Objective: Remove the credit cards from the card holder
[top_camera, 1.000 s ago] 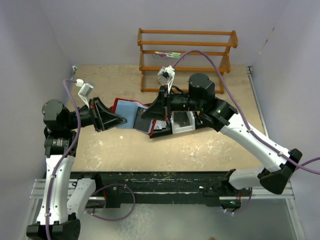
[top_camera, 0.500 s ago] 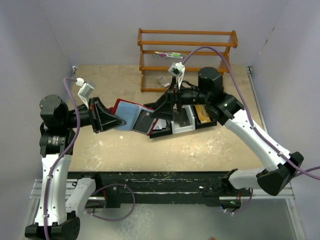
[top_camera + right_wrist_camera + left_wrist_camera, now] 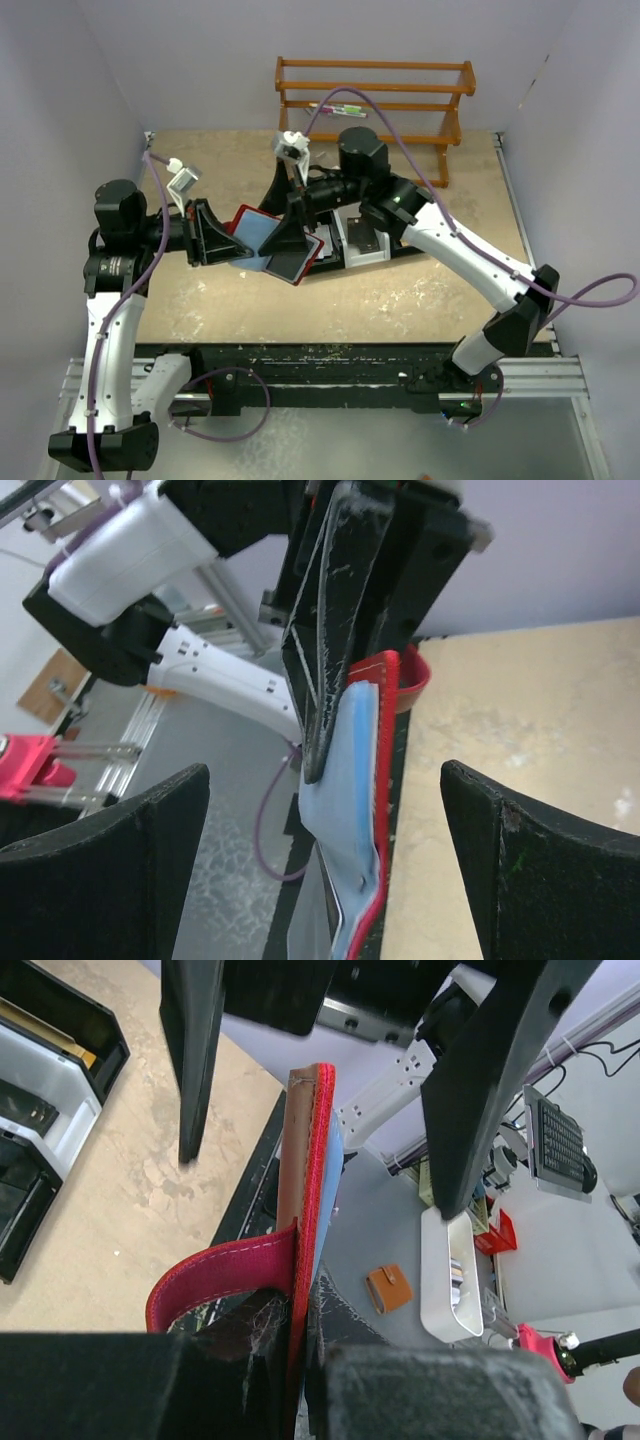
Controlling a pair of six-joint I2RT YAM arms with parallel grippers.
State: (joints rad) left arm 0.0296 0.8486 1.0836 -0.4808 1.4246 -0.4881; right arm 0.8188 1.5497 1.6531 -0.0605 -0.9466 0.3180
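Note:
The card holder (image 3: 262, 232) is a red folding wallet with a pale blue lining, held off the table. My left gripper (image 3: 230, 242) is shut on its left end. In the left wrist view the card holder (image 3: 312, 1180) stands edge-on, rising from my left gripper (image 3: 300, 1360), its snap tab looping out to the left. My right gripper (image 3: 282, 225) is open, with one finger on each side of the holder's free end. In the right wrist view the card holder (image 3: 365, 780) hangs between the wide jaws of my right gripper (image 3: 320, 870), touching neither. A dark credit card (image 3: 290, 264) shows at the holder's lower end.
A black-and-white compartment tray (image 3: 365, 245) lies on the table just right of the holder, under the right arm. A wooden rack (image 3: 375, 110) stands at the back. Bare tan tabletop (image 3: 420, 300) lies in front of the tray.
My right gripper opened, drew back to the right, then swung left and now straddles the holder's free end. My left gripper kept its hold and turned the holder slightly.

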